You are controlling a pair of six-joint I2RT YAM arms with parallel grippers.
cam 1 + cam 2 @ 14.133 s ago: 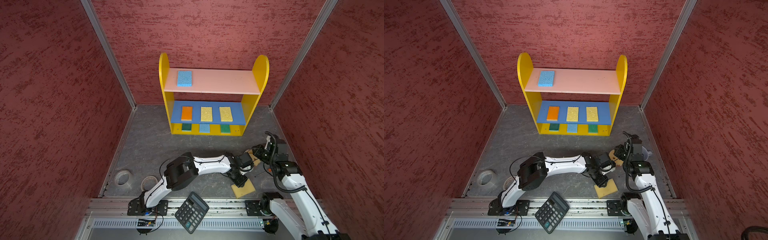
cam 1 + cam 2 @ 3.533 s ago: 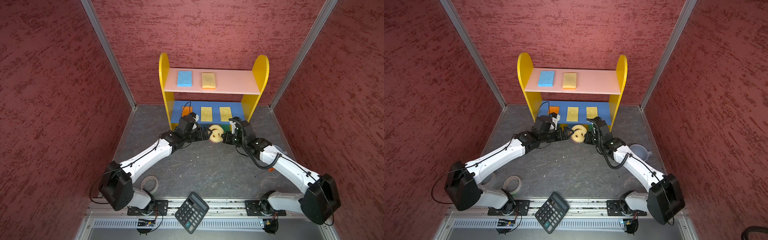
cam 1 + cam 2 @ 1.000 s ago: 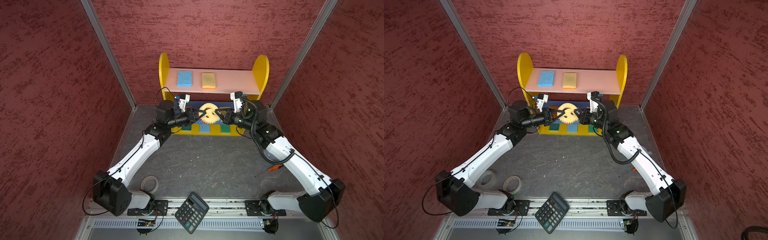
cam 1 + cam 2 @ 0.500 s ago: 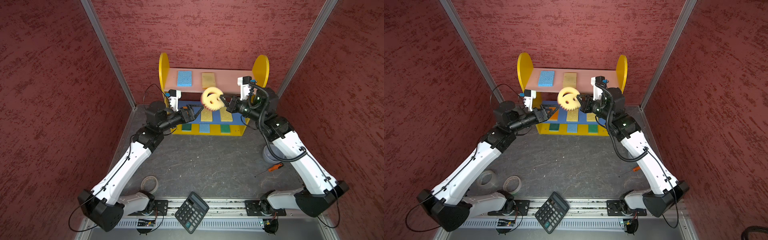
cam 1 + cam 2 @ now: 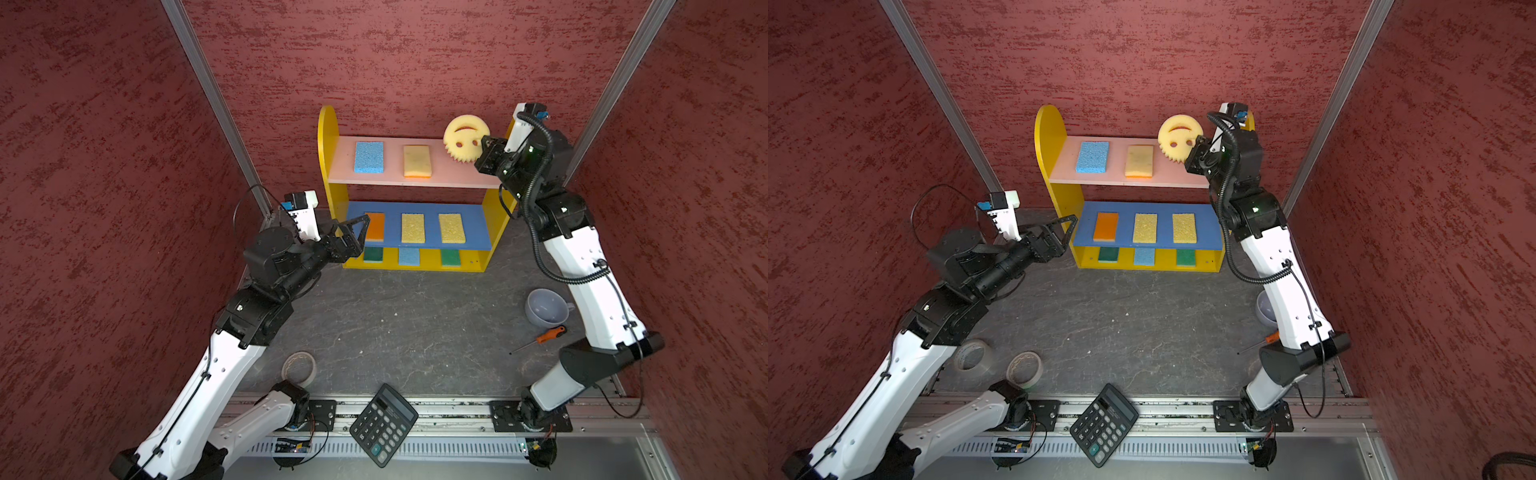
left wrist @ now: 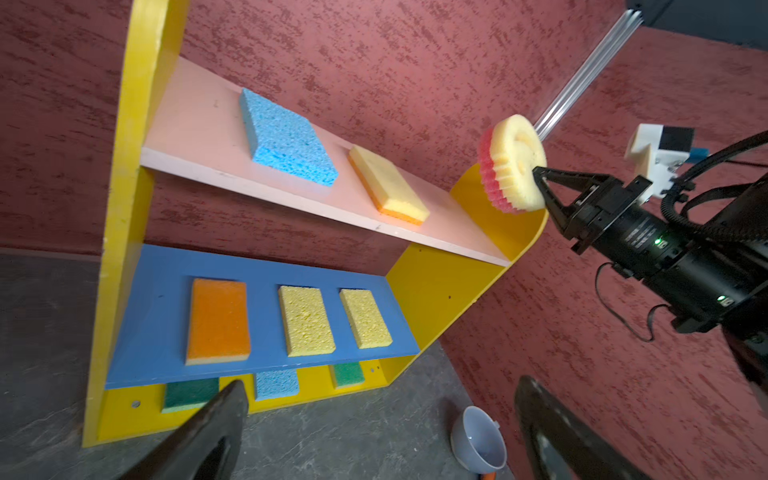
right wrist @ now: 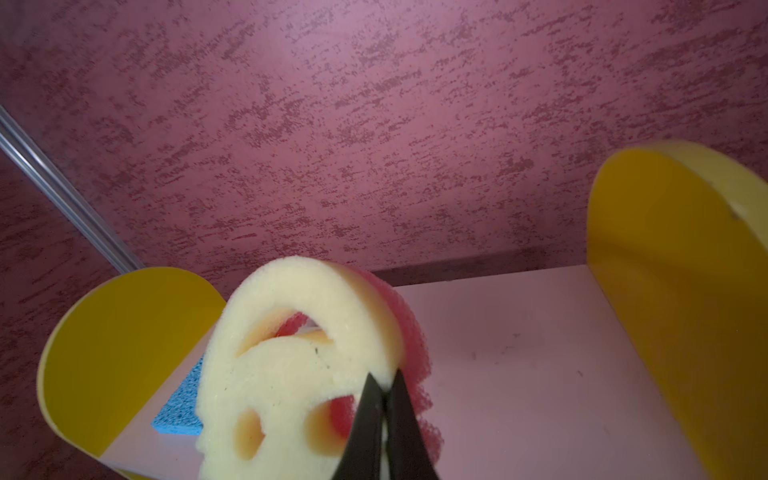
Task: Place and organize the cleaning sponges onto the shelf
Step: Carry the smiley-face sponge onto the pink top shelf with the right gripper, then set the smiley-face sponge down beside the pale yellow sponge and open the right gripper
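The round cream smiley-face foam sponge with pink fringe [image 5: 464,138] is held on edge above the right end of the yellow-sided three-tier shelf [image 5: 453,176]; its rim is pinched by the right gripper [image 5: 483,144]; the left gripper [image 5: 356,226] is spread wide, empty; the foam is judged light and squashy, so a rim pinch suffices.

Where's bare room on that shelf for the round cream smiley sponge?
Pink top board: bare between the yellow rectangular sponge and right yellow side panel, where the round cream smiley sponge hovers. Blue middle board and yellow bottom tier: crowded, three sponges each.
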